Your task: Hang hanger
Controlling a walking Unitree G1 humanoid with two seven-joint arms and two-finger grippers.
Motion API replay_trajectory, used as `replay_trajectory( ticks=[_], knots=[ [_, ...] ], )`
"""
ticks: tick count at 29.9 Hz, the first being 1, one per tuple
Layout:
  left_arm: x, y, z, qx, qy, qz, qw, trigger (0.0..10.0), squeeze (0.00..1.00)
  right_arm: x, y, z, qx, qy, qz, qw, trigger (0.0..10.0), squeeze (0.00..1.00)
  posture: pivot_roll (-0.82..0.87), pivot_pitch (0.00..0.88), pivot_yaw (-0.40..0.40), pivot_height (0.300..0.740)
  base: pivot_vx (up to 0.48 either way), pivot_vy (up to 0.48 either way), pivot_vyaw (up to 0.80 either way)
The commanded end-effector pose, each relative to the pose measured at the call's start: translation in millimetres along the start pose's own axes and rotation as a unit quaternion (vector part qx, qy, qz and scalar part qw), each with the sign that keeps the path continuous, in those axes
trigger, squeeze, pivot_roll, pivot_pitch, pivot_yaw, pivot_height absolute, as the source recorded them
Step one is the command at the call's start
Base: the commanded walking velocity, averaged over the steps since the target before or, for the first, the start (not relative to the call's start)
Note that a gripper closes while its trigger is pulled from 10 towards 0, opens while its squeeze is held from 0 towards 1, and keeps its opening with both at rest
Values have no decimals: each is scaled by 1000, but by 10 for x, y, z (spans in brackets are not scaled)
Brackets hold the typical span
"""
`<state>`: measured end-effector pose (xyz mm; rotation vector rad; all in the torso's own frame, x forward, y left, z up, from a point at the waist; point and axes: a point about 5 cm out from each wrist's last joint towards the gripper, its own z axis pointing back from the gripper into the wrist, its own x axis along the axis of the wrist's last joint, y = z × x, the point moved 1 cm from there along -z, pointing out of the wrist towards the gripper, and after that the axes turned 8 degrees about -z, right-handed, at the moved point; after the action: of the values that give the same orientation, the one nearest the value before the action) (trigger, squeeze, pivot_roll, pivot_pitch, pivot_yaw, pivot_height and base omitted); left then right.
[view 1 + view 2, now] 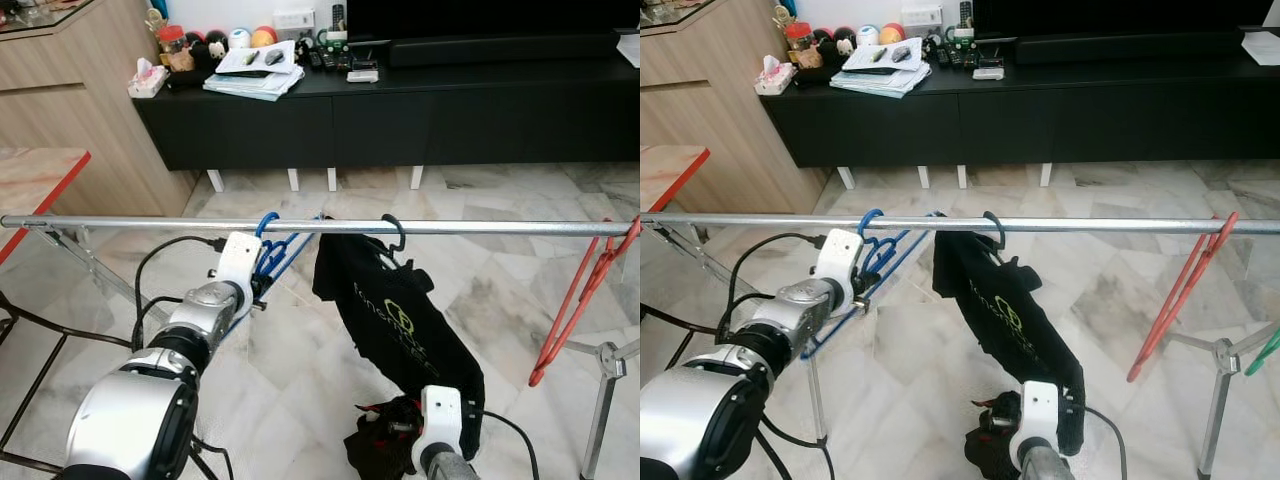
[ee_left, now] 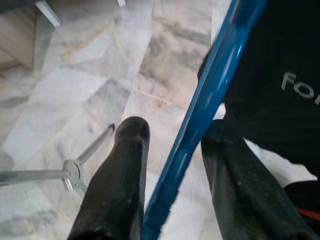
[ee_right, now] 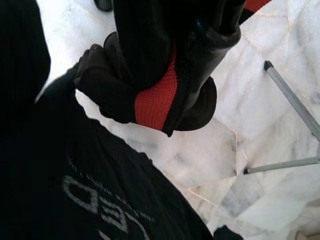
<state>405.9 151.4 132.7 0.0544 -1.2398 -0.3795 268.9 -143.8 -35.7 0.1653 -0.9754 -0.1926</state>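
Your left gripper (image 1: 262, 282) is open around the blue hanger (image 2: 200, 117), whose hook already curls over the rail (image 1: 480, 227), so seat it fully before drawing back, while your right gripper (image 3: 165, 65) clutches a black garment (image 3: 150, 100).

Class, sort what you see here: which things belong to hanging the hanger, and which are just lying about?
Job: blue hanger, between left gripper's open fingers; metal rail; black garment, held by right gripper.

Lying about: red hanger; tissue box; papers; black cabinet.
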Motion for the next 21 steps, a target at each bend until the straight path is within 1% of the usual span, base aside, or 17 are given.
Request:
replay_trajectory(
  ticks=[1,3,4,6,8,13,14,15,21],
  knots=[
    [-19,111,34,9,-16,7,1000,10000,1000,-36,36,0,5,8,-2,1000,10000,0,-46,126,102,740,0,0,0],
    [6,149,54,3,-34,6,999,10000,1000,-13,34,-10,6,7,0,1000,10000,0,-40,115,97,740,0,0,0],
    [6,149,54,3,-34,6,999,10000,1000,-13,34,-10,6,7,0,1000,10000,0,-40,115,97,740,0,0,0],
    [-18,201,95,-8,-47,5,999,10000,1000,23,31,-27,8,7,3,1000,10000,0,-33,99,90,740,0,0,0],
    [-56,213,126,-21,-51,2,998,10000,1000,35,32,-32,9,7,4,1000,10000,0,-31,94,90,740,0,0,0],
    [-115,229,170,-31,-52,-5,998,10000,1000,48,35,-39,10,7,6,1000,10000,0,-29,84,87,740,0,0,0],
    [-160,260,215,-32,-52,-11,998,10000,1000,60,37,-46,12,8,8,1000,10000,0,-24,69,82,740,0,0,0],
    [-200,319,295,-28,-57,-16,998,10000,1000,76,40,-54,13,8,9,1000,10000,0,-19,59,78,740,0,0,0],
    [-200,319,295,-28,-57,-16,998,10000,1000,76,40,-54,13,8,9,1000,10000,0,-19,59,78,740,0,0,0]
  ],
)
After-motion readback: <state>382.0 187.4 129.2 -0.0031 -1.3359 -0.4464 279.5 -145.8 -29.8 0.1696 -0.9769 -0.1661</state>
